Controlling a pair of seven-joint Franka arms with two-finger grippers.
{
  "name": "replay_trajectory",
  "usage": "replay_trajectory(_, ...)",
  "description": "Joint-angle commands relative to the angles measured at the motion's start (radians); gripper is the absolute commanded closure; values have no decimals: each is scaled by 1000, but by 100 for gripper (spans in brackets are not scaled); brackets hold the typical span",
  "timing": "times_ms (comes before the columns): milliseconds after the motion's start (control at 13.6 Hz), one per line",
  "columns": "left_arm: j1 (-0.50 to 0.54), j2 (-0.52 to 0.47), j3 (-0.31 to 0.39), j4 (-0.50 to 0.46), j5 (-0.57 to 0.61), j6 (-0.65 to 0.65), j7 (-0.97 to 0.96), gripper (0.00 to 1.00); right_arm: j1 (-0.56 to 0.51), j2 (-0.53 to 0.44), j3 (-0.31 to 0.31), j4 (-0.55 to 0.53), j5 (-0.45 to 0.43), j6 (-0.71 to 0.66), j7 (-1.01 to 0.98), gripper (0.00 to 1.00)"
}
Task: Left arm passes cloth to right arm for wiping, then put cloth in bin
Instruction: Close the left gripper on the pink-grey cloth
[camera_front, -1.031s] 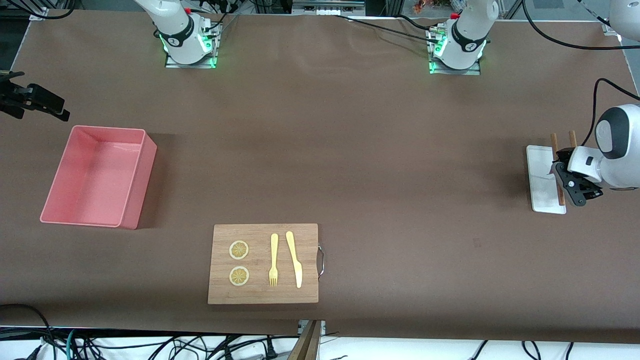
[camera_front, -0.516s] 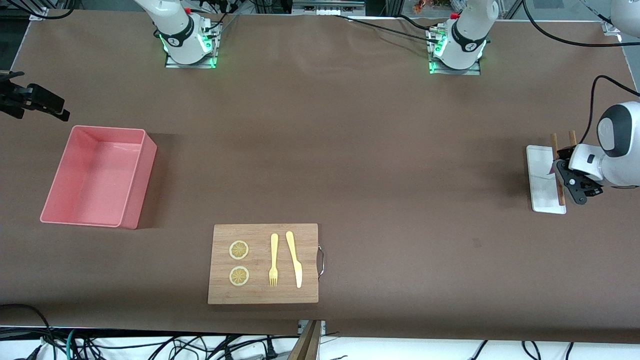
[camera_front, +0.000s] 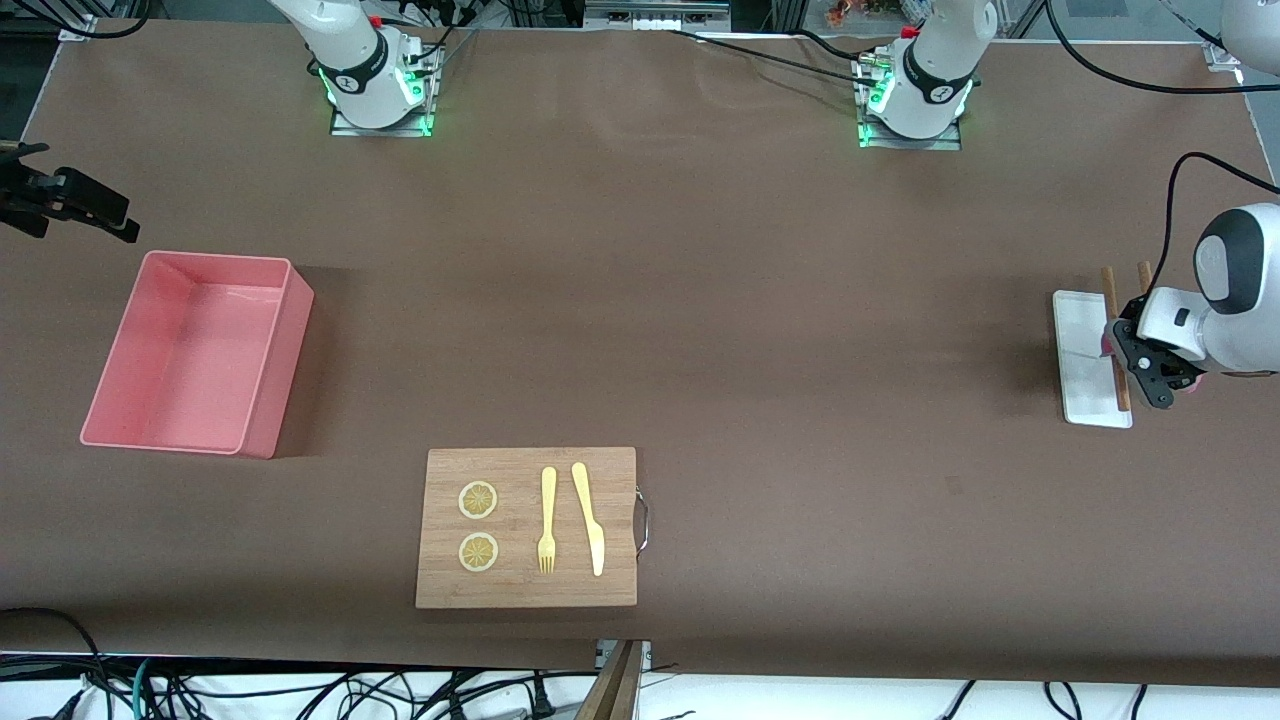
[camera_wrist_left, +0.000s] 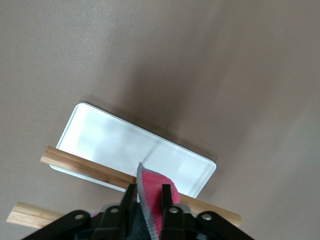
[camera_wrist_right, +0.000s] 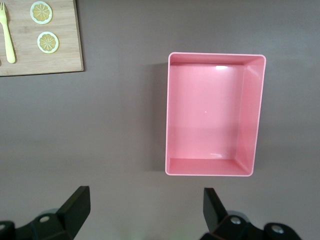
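The cloth (camera_wrist_left: 155, 202), pink on one face and dark grey on the other, stands upright between my left gripper's (camera_wrist_left: 148, 190) closing fingers. In the front view the left gripper (camera_front: 1116, 340) hangs over the white tray (camera_front: 1078, 340) at the left arm's end of the table, and only a sliver of the pink cloth (camera_front: 1105, 346) shows. The light pink bin (camera_front: 275, 380) stands empty at the right arm's end. My right gripper (camera_wrist_right: 145, 200) is wide open and empty, high up beside the bin (camera_wrist_right: 252, 115); in the front view it (camera_front: 90, 205) shows at the picture's edge.
One wooden stick lies across the white tray (camera_wrist_left: 115, 140), another beside it. A wooden cutting board (camera_front: 525, 590) near the front edge carries two lemon slices (camera_front: 478, 500), a yellow fork (camera_front: 547, 520) and a yellow knife (camera_front: 590, 520).
My left gripper has shifted slightly over the tray and is now closing on the cloth. The right arm has not moved.
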Motion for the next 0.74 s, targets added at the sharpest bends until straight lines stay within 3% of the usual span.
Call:
replay_trajectory(0,8,-24,-4,-17,9,-12,24,82,-7,6,6,18,-1,-10,5,0)
replay_trajectory(147,11,-24,-4,-17,8,-16,24,83,-9,6,6,18,-1,-10,5,0)
replay_trajectory(368,14,-24,-4,-11,5,-27,18,100,-9,6,6,18,-1,-10,5,0)
replay_trajectory(663,4,-16,-4,87,-50,-137,4,100,-9,6,4,18,-1,-10,5,0)
